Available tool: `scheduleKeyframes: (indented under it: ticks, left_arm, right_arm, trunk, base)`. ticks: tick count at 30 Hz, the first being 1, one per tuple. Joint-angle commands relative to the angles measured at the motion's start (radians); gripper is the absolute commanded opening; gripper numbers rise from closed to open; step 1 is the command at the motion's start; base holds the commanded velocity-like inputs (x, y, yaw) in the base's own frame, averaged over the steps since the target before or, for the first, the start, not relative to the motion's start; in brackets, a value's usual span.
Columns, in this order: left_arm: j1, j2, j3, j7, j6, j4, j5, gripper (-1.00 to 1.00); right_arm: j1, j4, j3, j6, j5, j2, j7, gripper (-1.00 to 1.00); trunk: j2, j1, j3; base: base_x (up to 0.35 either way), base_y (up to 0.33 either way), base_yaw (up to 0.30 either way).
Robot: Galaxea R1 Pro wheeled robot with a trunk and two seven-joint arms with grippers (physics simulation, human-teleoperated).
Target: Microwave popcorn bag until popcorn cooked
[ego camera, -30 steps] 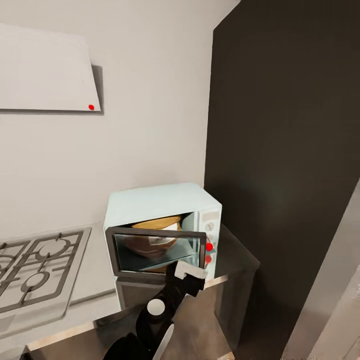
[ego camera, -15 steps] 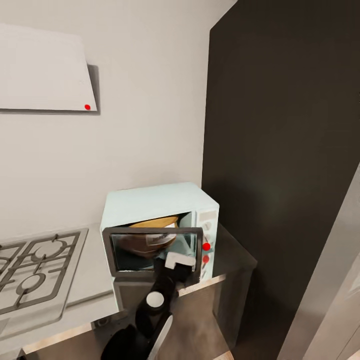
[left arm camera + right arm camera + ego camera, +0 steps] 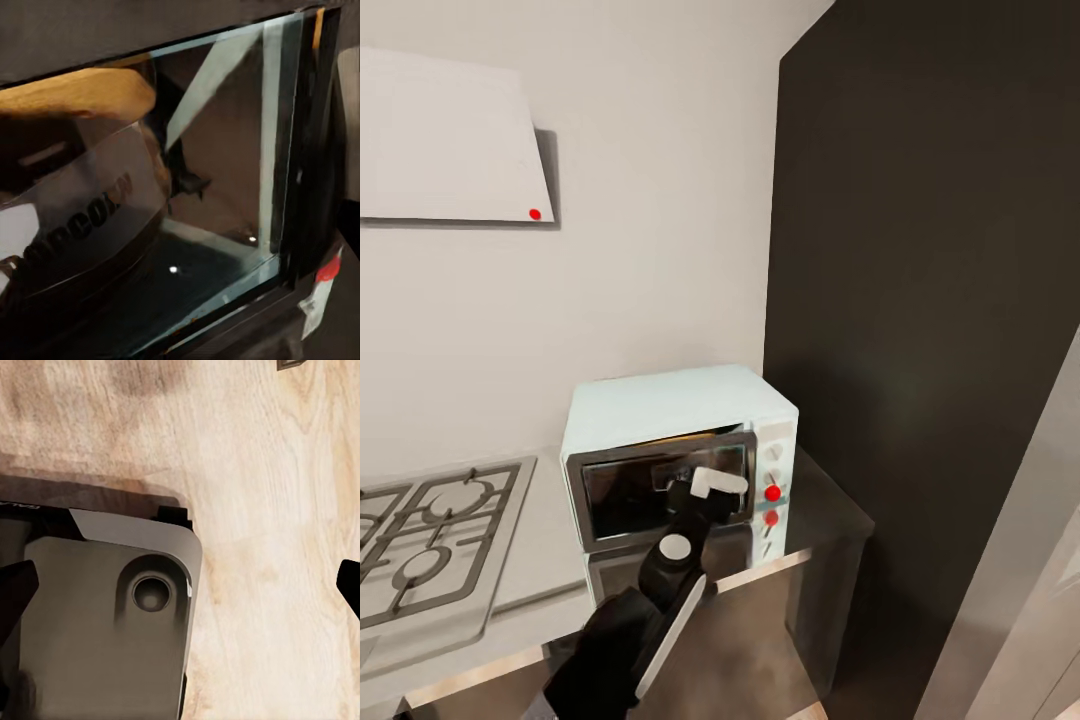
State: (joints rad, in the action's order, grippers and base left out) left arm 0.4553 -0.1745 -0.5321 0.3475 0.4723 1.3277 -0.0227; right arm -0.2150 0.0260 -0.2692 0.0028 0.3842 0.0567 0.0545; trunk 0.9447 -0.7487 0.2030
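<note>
The pale blue-white microwave (image 3: 670, 405) stands on the grey countertop (image 3: 830, 512) by a dark wall panel. Its dark-framed glass door (image 3: 650, 490) is swung almost shut, leaving a thin gap along the upper edge. My left gripper (image 3: 705, 490) rests against the door glass; whether its fingers are open or shut cannot be made out. Through the glass, in the left wrist view, the orange-brown popcorn bag (image 3: 82, 96) sits inside with its white label (image 3: 75, 217) facing out. My right gripper (image 3: 180, 589) hangs open over the floor, holding nothing.
A gas hob (image 3: 430, 550) lies on the counter left of the microwave. A tall dark panel (image 3: 920, 300) closes off the right side. A white hood (image 3: 440, 140) hangs on the wall. In the right wrist view, my base (image 3: 105, 615) stands on wooden floor (image 3: 262, 472).
The microwave door has swung sideways from half open to nearly shut, with my left arm pushing forward and up against it. The view shifted slightly left early on.
</note>
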Motion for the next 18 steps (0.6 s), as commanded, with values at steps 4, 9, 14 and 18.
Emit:
scheduleKeyframes:
  ticks: [4,9,14,18]
  left_arm:
    - [0.01,0.0,0.041,0.007,0.003,-0.017,-0.002,1.0]
    - [0.059,0.0,0.048,0.007,-0.001,-0.076,-0.002,1.0]
    - [0.068,0.0,0.05,0.007,-0.003,-0.084,-0.005,1.0]
    - [0.068,0.0,0.053,0.008,-0.002,-0.077,-0.005,1.0]
  right_arm:
    - [-0.001,0.002,-0.008,0.0,0.008,0.001,0.002,1.0]
    - [-0.001,0.002,-0.008,-0.001,0.008,0.001,0.002,1.0]
    - [-0.001,0.002,-0.008,0.0,0.008,0.002,0.002,1.0]
    - [-0.001,0.002,-0.008,-0.001,0.008,0.002,0.002,1.0]
  trunk:
    - [0.001,0.0,0.001]
    - [0.001,0.0,0.001]
    - [0.001,0.0,0.001]
    - [0.001,0.0,0.001]
  base:
    - [0.0,0.0,0.0]
    - [0.0,0.0,0.0]
    - [0.0,0.0,0.0]
    - [-0.008,0.0,0.0]
